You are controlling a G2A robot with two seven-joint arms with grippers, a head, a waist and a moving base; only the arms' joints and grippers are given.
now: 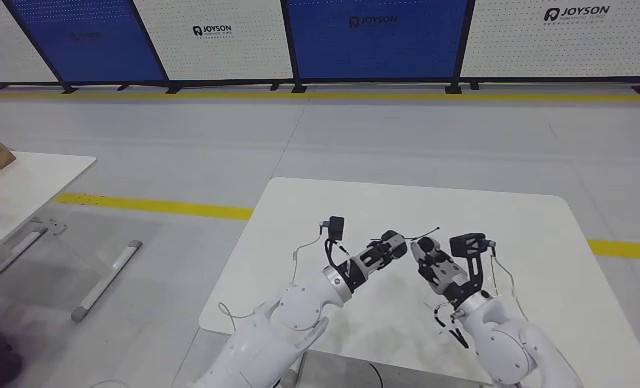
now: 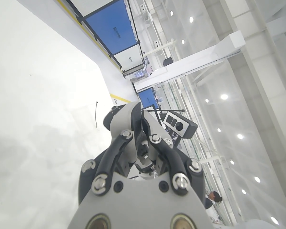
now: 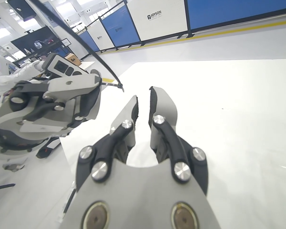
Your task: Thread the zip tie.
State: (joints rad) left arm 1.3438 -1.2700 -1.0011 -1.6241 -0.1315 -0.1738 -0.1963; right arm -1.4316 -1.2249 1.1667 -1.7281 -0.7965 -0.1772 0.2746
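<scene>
"Where did the top camera sit?"

"On the robot, above its arms. It looked down and forward across the white table [image 1: 330, 213] to the partition panels [image 1: 380, 28]."

"And the wrist cameras?"

"Each sat close behind its own gripper. The left one tilted up towards the ceiling [image 2: 228, 48], and the right one faced the panels. Both caught the table and the left gripper [image 3: 97, 80] with its zip tie [image 3: 120, 87]."

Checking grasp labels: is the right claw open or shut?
Open: the right claw shows a clear gap and holds nothing; the left claw pinches the zip tie.
</scene>
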